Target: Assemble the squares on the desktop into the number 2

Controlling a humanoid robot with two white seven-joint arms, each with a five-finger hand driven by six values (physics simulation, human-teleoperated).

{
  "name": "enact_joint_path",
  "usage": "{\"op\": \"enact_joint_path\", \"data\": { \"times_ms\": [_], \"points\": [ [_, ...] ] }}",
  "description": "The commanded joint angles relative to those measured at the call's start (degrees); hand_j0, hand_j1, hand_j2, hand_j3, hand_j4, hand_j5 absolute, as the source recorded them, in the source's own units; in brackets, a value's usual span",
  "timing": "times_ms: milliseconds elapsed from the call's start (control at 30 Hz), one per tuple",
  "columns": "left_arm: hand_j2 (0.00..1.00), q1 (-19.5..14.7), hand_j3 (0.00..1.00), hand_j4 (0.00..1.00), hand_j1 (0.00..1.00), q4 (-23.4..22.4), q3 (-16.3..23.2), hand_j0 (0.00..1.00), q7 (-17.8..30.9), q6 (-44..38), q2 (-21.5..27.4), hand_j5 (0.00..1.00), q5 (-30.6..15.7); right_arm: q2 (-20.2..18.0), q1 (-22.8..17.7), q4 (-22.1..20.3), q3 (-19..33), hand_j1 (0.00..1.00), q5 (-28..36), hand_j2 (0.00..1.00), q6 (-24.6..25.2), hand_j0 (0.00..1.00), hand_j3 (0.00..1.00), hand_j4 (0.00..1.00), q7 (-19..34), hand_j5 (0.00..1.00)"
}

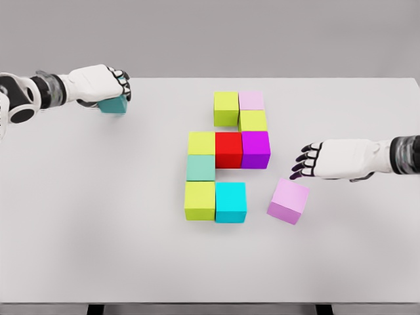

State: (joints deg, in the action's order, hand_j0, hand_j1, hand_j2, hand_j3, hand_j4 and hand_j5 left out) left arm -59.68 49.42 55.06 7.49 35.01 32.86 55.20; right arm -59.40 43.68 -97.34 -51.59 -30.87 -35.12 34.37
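Observation:
Several coloured cubes form a stepped shape mid-table: a lime cube (pixel 226 108) and pale pink cube (pixel 251 100) on top, a lime cube (pixel 253 121) below, then a row of lime (pixel 201 143), red (pixel 229 149) and magenta (pixel 256 149) cubes. Under these sit a sea-green cube (pixel 200 168), a lime cube (pixel 199 200) and a cyan cube (pixel 230 201). A loose lilac cube (pixel 288 201) lies tilted to the right. My right hand (pixel 306 161) hovers open just above and right of it. My left hand (pixel 117 86) is shut on a teal cube (pixel 114 105) at the far left.
The white table (pixel 98 230) spans the view, its front edge near the bottom and its back edge against a grey wall.

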Motion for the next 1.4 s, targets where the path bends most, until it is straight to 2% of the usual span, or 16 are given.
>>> {"op": "enact_joint_path", "data": {
  "times_ms": [0, 500, 633, 733, 867, 967, 1033, 1167, 1267, 1367],
  "points": [
    [0.68, -0.09, 0.68, 0.68, 0.68, -2.40, -0.13, 0.68, 0.07, -0.01, -2.71, 0.68, -0.36, 0.42, 0.00, -0.22, -0.09, 1.00, 0.19, 1.00, 0.12, 1.00, 1.00, 1.00, 0.00, 1.00],
    [0.68, -3.87, 0.68, 0.68, 0.68, -9.87, -0.22, 0.68, 1.30, -0.01, -13.78, 0.68, -0.45, 0.60, 0.09, -2.33, 0.52, 1.00, 0.54, 1.00, 0.12, 1.00, 1.00, 1.00, -0.18, 1.00],
    [0.68, -3.87, 0.68, 0.68, 0.68, -9.78, -0.13, 0.68, 1.65, -0.01, -14.66, 0.68, -0.45, -0.90, 0.09, -0.22, 2.19, 1.00, 1.51, 1.00, 0.12, 1.00, 1.00, 1.00, -0.53, 1.00],
    [0.68, -4.22, 0.68, 0.68, 0.68, -9.87, -0.13, 0.68, 1.74, -0.01, -15.45, 0.68, -0.45, -4.41, 0.00, 0.48, 2.37, 1.00, 4.67, 1.00, 0.12, 1.00, 1.00, 1.00, -0.44, 1.00],
    [0.69, -4.31, 0.69, 0.69, 0.69, -9.87, -0.13, 0.69, 2.01, -0.01, -16.33, 0.69, -0.45, -8.37, -0.44, -0.22, 1.40, 1.00, 5.11, 1.00, 0.12, 1.00, 1.00, 1.00, -0.44, 1.00],
    [0.69, -4.31, 0.69, 0.69, 0.69, -9.78, -0.04, 0.69, 2.18, -0.01, -17.21, 0.69, -0.45, -9.51, -0.61, -0.40, -1.59, 1.00, 5.38, 1.00, 0.12, 1.00, 1.00, 1.00, -0.53, 1.00],
    [0.69, -4.31, 0.69, 0.69, 0.69, -9.69, -0.04, 0.69, 2.18, -0.01, -17.30, 0.69, -0.71, -10.83, -0.61, -3.12, -3.17, 1.00, 5.38, 1.00, 0.12, 1.00, 1.00, 1.00, -0.53, 1.00],
    [0.71, -4.40, 0.71, 0.71, 0.71, -9.43, -0.13, 0.71, 2.18, -0.01, -18.09, 0.71, -0.97, -11.18, -0.61, -3.82, -4.66, 1.00, 5.46, 1.00, 0.12, 1.00, 1.00, 1.00, -0.71, 1.00],
    [0.71, -4.75, 0.71, 0.71, 0.71, -9.78, -0.04, 0.71, 2.18, -0.01, -19.58, 0.71, -0.97, -11.27, -0.61, -3.82, -5.28, 1.00, 8.80, 1.00, 0.12, 1.00, 1.00, 1.00, -0.71, 1.00],
    [0.71, -4.84, 0.71, 0.71, 0.71, -9.87, -0.04, 0.71, 2.18, -0.01, -19.76, 0.71, -0.97, -10.83, -0.61, -3.82, -5.46, 1.00, 9.07, 1.00, 0.12, 1.00, 1.00, 1.00, -0.71, 1.00]
  ]
}}
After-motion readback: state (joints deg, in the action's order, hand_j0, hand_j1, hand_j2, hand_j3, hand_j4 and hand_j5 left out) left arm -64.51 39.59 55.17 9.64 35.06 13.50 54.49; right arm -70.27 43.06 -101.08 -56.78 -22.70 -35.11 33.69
